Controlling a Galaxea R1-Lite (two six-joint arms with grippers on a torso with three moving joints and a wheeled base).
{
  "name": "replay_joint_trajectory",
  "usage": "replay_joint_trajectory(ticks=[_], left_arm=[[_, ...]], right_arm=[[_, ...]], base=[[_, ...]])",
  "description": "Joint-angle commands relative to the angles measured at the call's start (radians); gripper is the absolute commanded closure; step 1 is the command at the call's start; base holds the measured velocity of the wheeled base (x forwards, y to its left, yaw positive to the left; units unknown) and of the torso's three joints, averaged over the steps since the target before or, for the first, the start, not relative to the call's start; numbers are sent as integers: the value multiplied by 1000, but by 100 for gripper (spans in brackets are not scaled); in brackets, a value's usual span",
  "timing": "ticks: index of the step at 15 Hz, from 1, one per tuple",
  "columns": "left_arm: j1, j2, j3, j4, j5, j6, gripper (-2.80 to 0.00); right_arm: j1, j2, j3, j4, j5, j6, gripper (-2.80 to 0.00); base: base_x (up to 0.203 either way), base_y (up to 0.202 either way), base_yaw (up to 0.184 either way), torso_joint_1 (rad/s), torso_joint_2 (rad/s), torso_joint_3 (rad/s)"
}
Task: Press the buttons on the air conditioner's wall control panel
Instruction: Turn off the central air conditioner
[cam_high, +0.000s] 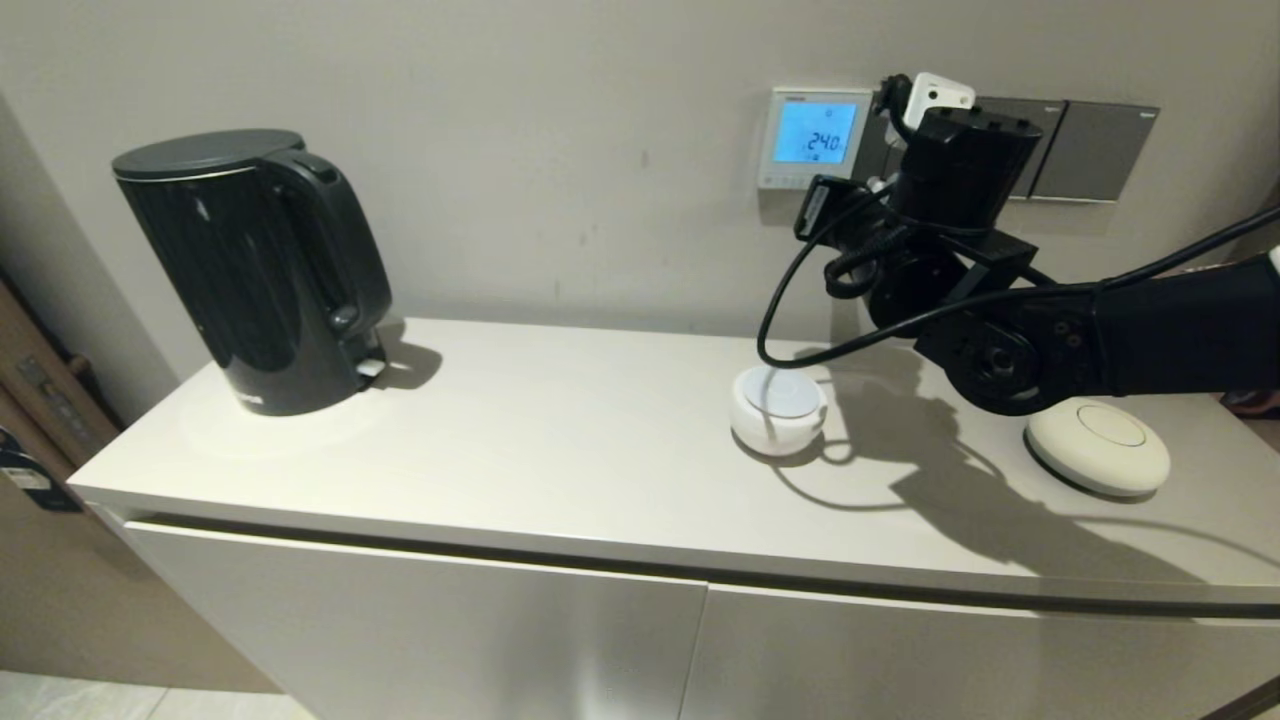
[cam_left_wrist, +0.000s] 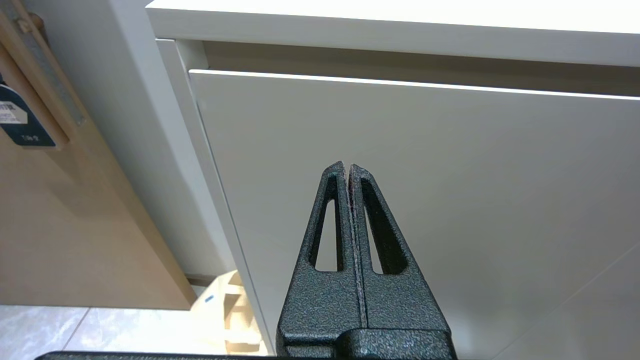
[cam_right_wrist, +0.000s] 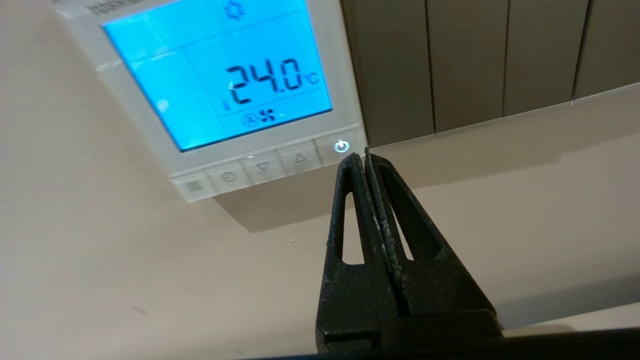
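Observation:
The white-framed wall control panel (cam_high: 815, 138) hangs on the wall, its screen glowing blue and reading 24.0. In the right wrist view the panel (cam_right_wrist: 345, 75) shows a row of pale buttons (cam_right_wrist: 262, 167) along its bottom strip, the end one a lit power button (cam_right_wrist: 341, 146). My right gripper (cam_right_wrist: 361, 156) is shut and empty, its tips just below the power button at the panel's lower corner; I cannot tell if they touch it. In the head view the right wrist hides the fingers. My left gripper (cam_left_wrist: 347, 167) is shut, parked low before the cabinet front.
Dark grey switch plates (cam_high: 1090, 150) sit right of the panel. On the white cabinet top (cam_high: 560, 440) stand a black kettle (cam_high: 255, 265) at left, a small white round device (cam_high: 778, 408) and a flat white disc (cam_high: 1098, 445) under my right arm.

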Motion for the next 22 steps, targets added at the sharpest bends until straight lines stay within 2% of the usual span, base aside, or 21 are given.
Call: replay_joint_trajectory(ticks=[1,22], left_arm=[[1,0,0,0,0,0,0],[1,0,0,0,0,0,0]], right_arm=[[-1,14,-7,-6,-3,1,0],[-13,58,-57,-16,0,3,0]], base=[[0,0,0,0,0,0],[0,0,0,0,0,0]])
